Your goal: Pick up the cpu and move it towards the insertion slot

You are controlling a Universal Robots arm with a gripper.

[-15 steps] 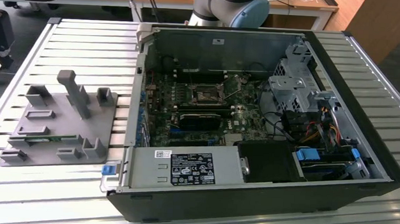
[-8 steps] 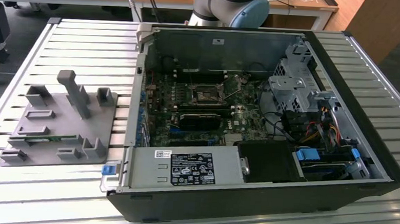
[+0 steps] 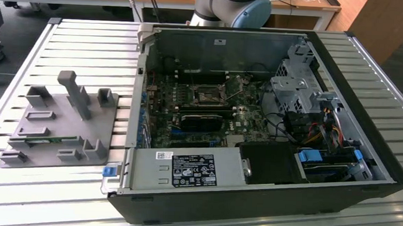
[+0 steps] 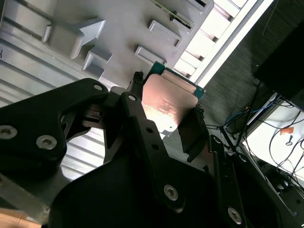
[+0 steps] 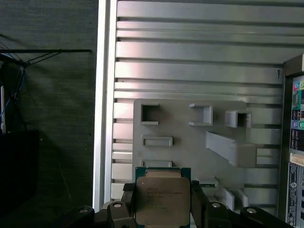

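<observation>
The cpu (image 5: 163,198), a flat square chip with a shiny metal top and a green rim, is clamped between the two black fingers (image 5: 198,205) of my gripper (image 5: 163,209). It hangs high above the gray plastic tray (image 5: 190,142). In the second wrist view the cpu (image 4: 168,105) sits between the fingertips (image 4: 136,84) with the tray (image 4: 118,28) far behind it. The insertion slot (image 3: 208,97), a dark square socket with a metal frame, lies on the green board inside the open computer case (image 3: 252,198).
The tray (image 3: 56,126) rests on a slatted metal table (image 3: 88,39) at the exterior view's left, with raised posts and a thin green stick (image 3: 40,141) in it. Drive cages and cables (image 3: 305,113) crowd the case's right side. The arm's base (image 3: 231,3) stands behind the case.
</observation>
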